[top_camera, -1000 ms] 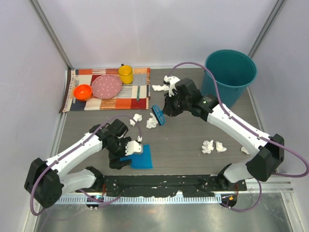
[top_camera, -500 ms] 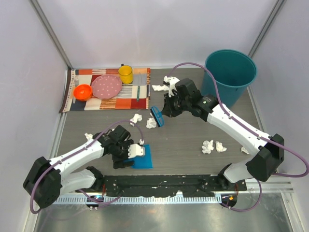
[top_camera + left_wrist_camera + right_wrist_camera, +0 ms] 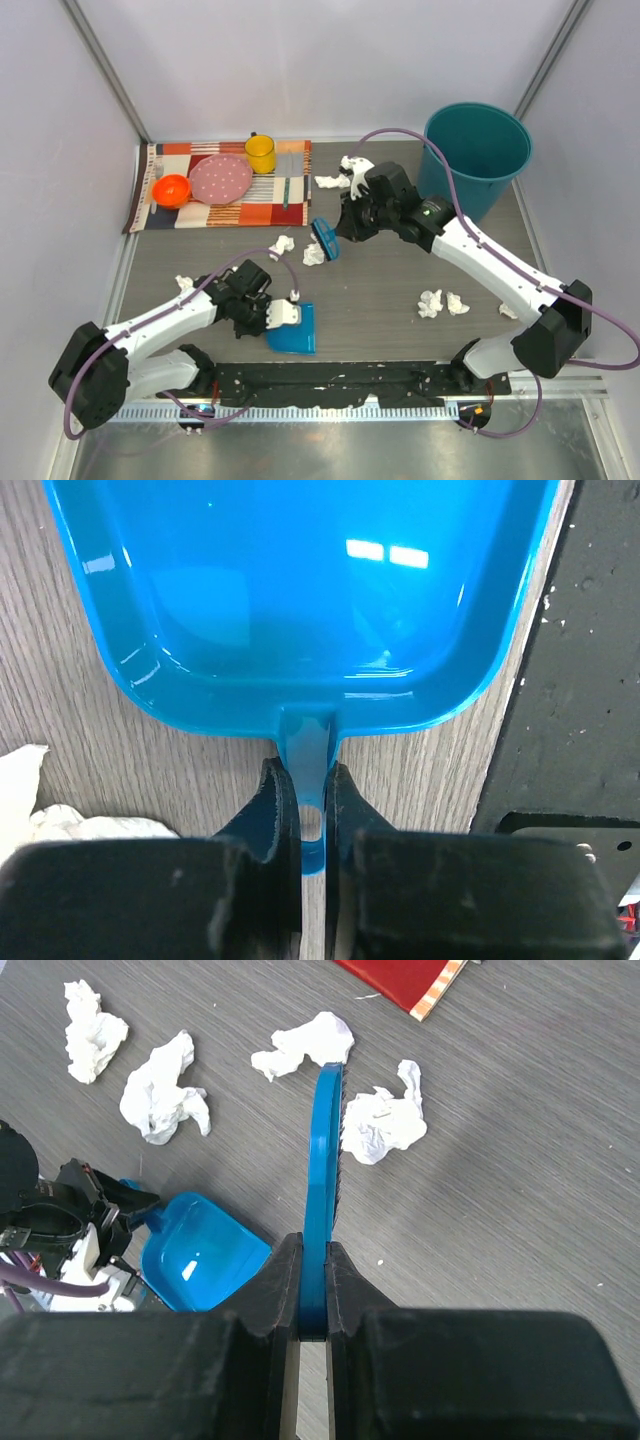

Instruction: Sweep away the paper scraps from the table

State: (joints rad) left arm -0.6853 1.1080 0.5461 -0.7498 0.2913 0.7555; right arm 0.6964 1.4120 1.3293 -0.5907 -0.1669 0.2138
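The thin handle of the blue dustpan (image 3: 296,330) is being pinched by the L hand (image 3: 312,800), jaws nearly together w/ only the handle between. The pan is being held well to the left of the teal bucket (image 3: 480,195) and nearer the front edge, its mouth facing away from the hand (whether it is touching the worktop (image 3: 380,285) cannot be told). A blue brush (image 3: 322,1150) is being gripped by the R hand (image 3: 313,1260), jaws closed tight on its narrow end, approx. halfway between bucket and dustpan. The paper scraps (image 3: 314,254) are lying scattered on the worktop. Two are just beside the brush on the side away from the bucket, and one more is left of the bucket. A pair plus a single are in front of the bucket, and two are far left, beyond the dustpan. A striped placemat (image 3: 200,212) w/ pink plate (image 3: 221,180), orange bowl (image 3: 171,189) and yellow cup (image 3: 261,153) is lying far left of the bucket.
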